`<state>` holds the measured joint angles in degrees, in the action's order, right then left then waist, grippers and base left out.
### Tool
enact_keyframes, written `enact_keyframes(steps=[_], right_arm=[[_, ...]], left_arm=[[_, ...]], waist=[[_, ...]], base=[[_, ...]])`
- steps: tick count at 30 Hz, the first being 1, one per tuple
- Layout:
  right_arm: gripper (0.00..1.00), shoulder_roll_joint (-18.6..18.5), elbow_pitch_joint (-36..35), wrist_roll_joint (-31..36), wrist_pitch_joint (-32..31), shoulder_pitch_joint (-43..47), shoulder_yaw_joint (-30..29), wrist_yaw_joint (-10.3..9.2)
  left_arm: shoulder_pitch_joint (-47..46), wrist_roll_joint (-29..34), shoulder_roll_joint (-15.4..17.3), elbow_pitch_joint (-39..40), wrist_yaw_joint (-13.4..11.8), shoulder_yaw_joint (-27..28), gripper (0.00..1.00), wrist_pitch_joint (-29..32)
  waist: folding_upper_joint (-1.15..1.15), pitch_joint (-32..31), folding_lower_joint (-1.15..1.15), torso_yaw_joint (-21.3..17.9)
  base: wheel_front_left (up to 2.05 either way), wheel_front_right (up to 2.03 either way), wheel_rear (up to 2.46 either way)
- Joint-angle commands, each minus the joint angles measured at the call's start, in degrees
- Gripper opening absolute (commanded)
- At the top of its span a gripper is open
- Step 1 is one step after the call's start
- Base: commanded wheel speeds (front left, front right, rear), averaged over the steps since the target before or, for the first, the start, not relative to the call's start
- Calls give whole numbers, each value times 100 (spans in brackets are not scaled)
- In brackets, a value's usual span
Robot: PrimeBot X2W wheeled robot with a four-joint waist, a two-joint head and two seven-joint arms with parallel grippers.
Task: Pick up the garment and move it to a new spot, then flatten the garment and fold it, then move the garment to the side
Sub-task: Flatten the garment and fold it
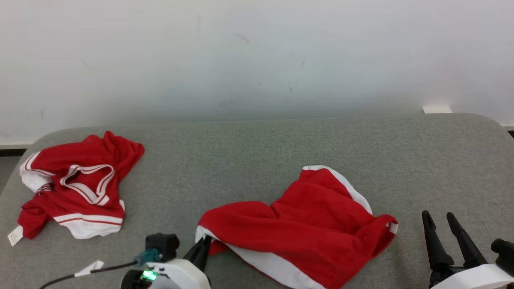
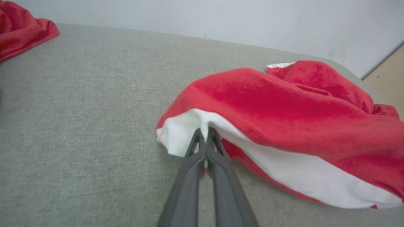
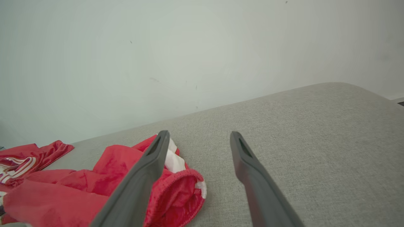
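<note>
One red garment point(image 1: 309, 224) sits at 5 o'clock on the grey table point(image 1: 249, 160), its white corner pinched tight by the left gripper point(image 1: 204, 242). The right gripper point(image 1: 437, 214), at 4 o'clock, has its fingers apart. A second red top point(image 1: 76, 180) lies at 9 o'clock.

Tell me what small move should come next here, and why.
Probably raise the left gripper a little. Its jaws are shut on the white hem at the corner of the nearer red garment, which lies crumpled on the grey surface. The right gripper stands open, apart from the cloth, so lifting tests the grip first.
</note>
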<state>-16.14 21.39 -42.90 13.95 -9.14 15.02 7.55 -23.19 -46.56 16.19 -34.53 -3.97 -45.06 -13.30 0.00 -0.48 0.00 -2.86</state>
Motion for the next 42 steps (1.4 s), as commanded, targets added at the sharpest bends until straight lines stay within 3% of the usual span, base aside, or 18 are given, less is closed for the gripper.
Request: enact_keyframes(steps=[1,8,14,20,29,42], right_arm=[[100,8,17,18,-10,66,10,-12],[100,36,43,21,3,64,32,-12],[100,61,38,3,18,137,36,-12],[100,66,54,18,-1,172,9,-12],[100,92,297,-30,-319,79,100,-13],[100,361,1610,-100,-1744,-873,-168,-13]], left_arm=[[75,41,-18,-46,37,-11,100,-72],[152,370,-107,55,-36,302,100,-186],[734,1052,44,1088,-415,1268,100,-188],[1498,1697,-128,2112,-588,2252,100,-189],[2026,2283,-668,2324,-171,2954,100,-190],[1897,2753,-1128,2089,342,3265,100,-190]], waist=[[0,9,0,9],[0,17,0,50],[0,-14,0,55],[0,-25,0,104],[0,-24,0,277],[0,59,0,646]], base=[[0,0,0],[0,0,0],[0,0,0],[0,0,0],[0,0,0],[0,0,0]])
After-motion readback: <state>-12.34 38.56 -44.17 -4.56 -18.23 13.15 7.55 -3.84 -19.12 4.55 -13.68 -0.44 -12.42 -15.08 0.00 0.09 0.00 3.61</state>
